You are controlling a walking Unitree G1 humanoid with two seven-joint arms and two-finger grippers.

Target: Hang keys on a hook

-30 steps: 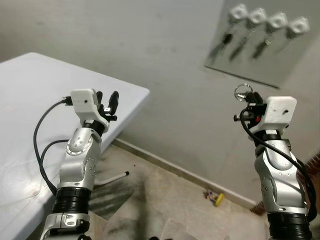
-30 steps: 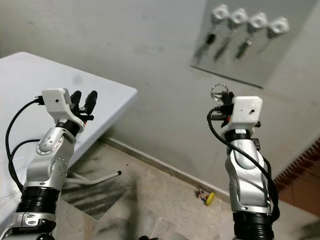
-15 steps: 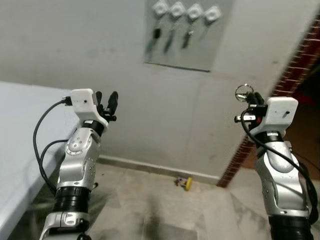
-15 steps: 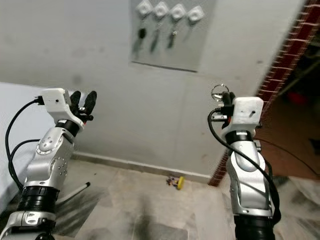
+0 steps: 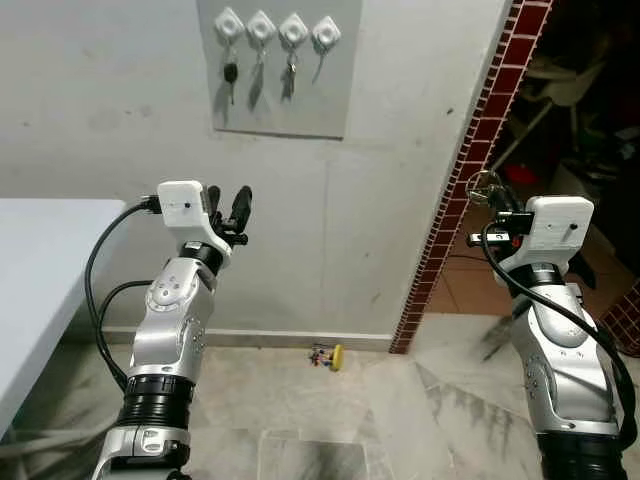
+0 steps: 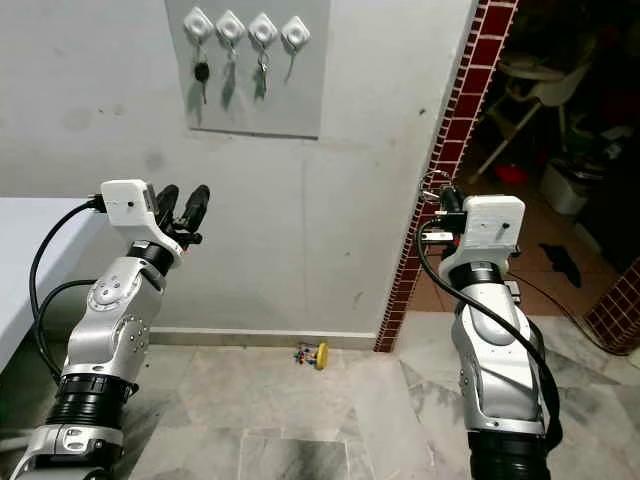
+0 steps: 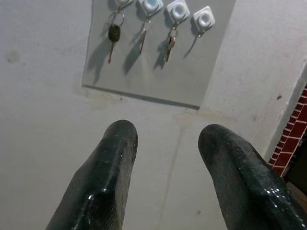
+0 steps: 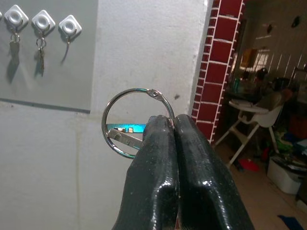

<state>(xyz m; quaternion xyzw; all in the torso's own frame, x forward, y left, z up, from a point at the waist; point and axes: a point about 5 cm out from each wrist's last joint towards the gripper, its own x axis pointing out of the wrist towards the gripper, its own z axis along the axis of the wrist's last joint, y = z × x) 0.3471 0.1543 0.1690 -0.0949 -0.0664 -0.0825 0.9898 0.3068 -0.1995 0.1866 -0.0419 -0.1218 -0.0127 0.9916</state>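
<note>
A grey panel on the wall carries several white hooks. Three of them hold keys, one black-headed; the rightmost hook is bare. My right gripper is raised well to the right of the panel, shut on a silver key ring. The ring stands up above the closed fingertips. My left gripper is open and empty, held up below the panel and pointing towards it, its fingers apart.
A white table juts in at the left. A red brick pillar edges a doorway on the right, with a white high chair beyond. A small yellow object lies on the marble floor by the wall.
The camera has swung to the right: the hook panel has slid from upper right to upper left, and the brick doorway has come into view. Both arms keep their poses.
</note>
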